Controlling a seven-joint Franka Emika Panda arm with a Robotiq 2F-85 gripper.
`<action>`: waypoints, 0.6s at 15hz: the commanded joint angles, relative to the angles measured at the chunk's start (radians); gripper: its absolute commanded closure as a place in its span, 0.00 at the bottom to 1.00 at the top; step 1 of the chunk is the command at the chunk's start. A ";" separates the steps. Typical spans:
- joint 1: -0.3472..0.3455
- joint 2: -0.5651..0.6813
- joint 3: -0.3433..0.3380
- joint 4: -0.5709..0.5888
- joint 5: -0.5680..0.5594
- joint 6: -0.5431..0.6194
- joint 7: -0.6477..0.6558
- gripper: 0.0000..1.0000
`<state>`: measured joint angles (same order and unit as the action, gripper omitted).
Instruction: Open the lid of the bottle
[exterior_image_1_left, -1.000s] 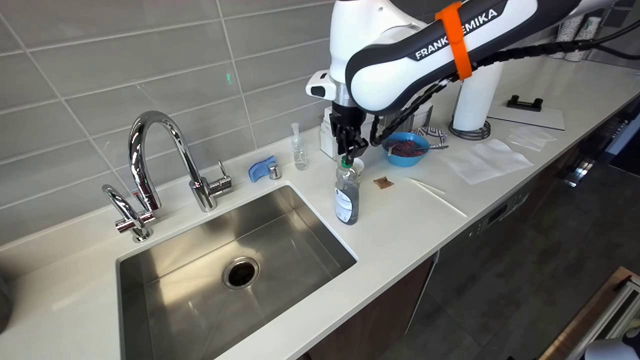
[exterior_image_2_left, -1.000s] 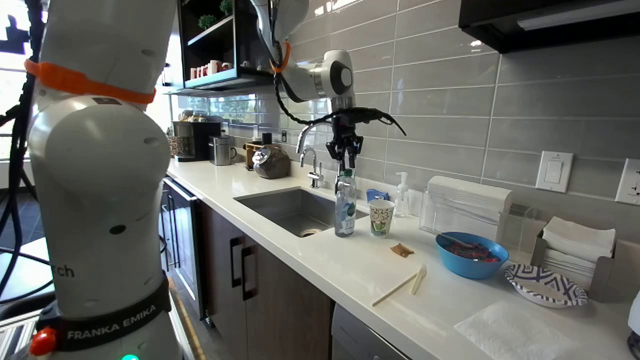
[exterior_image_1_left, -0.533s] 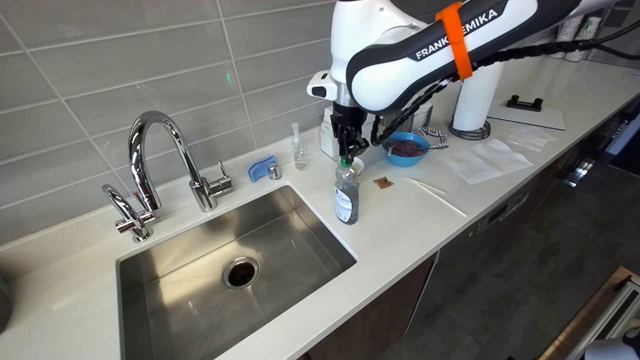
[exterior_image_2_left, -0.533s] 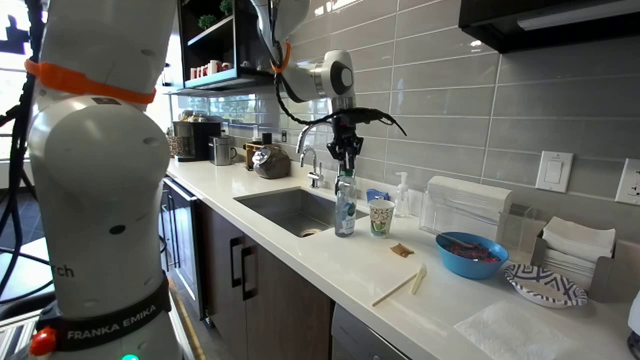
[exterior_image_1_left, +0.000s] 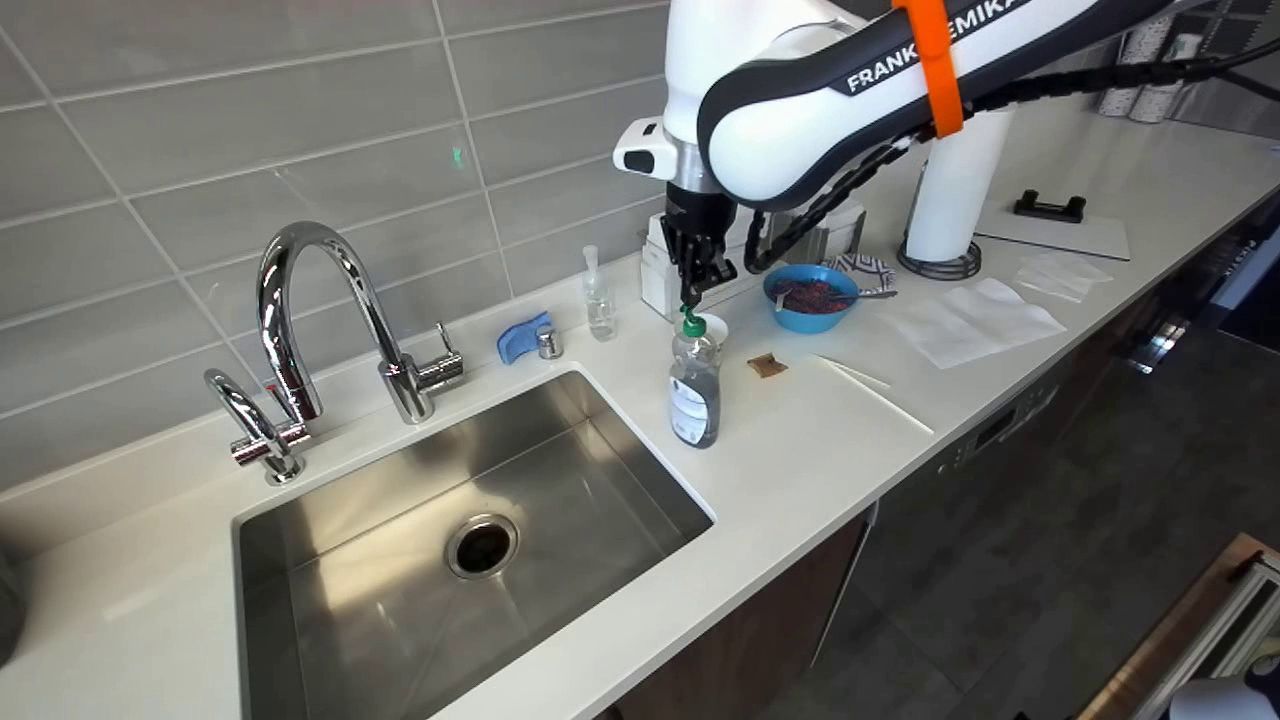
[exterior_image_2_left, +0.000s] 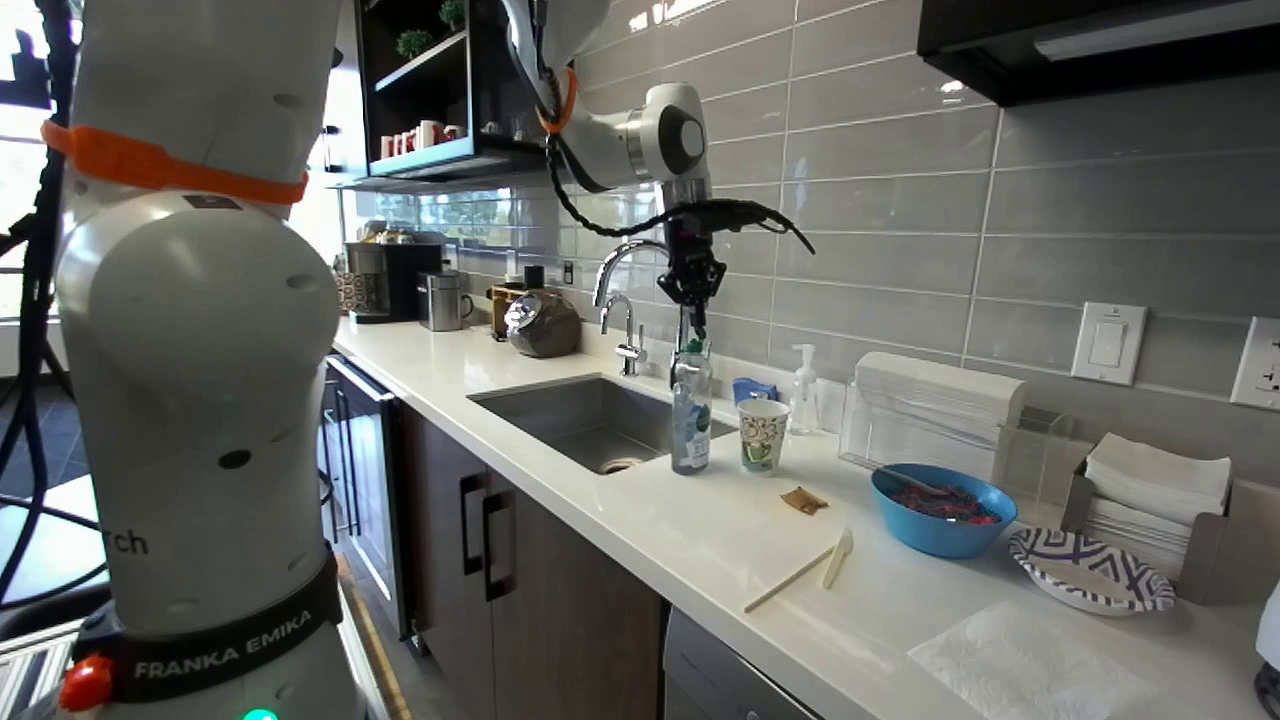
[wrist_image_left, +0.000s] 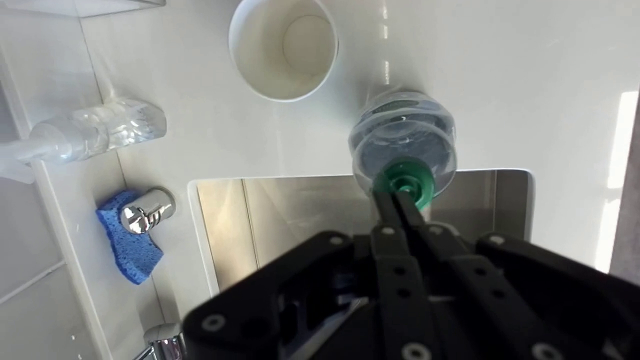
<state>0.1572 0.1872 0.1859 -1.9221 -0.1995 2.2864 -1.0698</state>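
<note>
The clear bottle (exterior_image_1_left: 690, 402) stands upright on the counter beside the sink, in both exterior views (exterior_image_2_left: 690, 425). In the wrist view the bottle (wrist_image_left: 400, 120) is seen from above. Its green lid (wrist_image_left: 421, 179) sits on top with an open ring and nozzle facing up. A green flap seems to stand up at one side, partly behind a fingertip. My gripper (wrist_image_left: 394, 194) has its fingers nearly together, with a thin gap, right over the lid. In an exterior view the fingertips (exterior_image_1_left: 690, 299) are just above the green lid (exterior_image_1_left: 694, 326). Whether they touch the flap is hidden.
A paper cup (exterior_image_2_left: 763, 440) stands close beside the bottle. The steel sink (exterior_image_1_left: 600, 640) lies on its other side. A soap dispenser (exterior_image_1_left: 598, 300), blue sponge (wrist_image_left: 131, 240), faucet (exterior_image_1_left: 330, 250) and blue bowl (exterior_image_2_left: 945, 540) are nearby. A brown wrapper (exterior_image_2_left: 803, 500) lies on the counter.
My gripper has risen a little off the lid and its fingers have come together. More green of the lid now shows below the fingertips. The bottle stays upright, barely shifted.
</note>
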 joint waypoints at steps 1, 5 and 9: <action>-0.005 -0.011 0.005 -0.014 0.003 -0.025 -0.027 1.00; -0.003 -0.009 0.004 -0.015 0.000 -0.016 -0.025 0.63; -0.002 -0.012 0.003 -0.017 -0.005 0.000 -0.014 0.31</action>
<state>0.1573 0.1867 0.1859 -1.9240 -0.1996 2.2849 -1.0832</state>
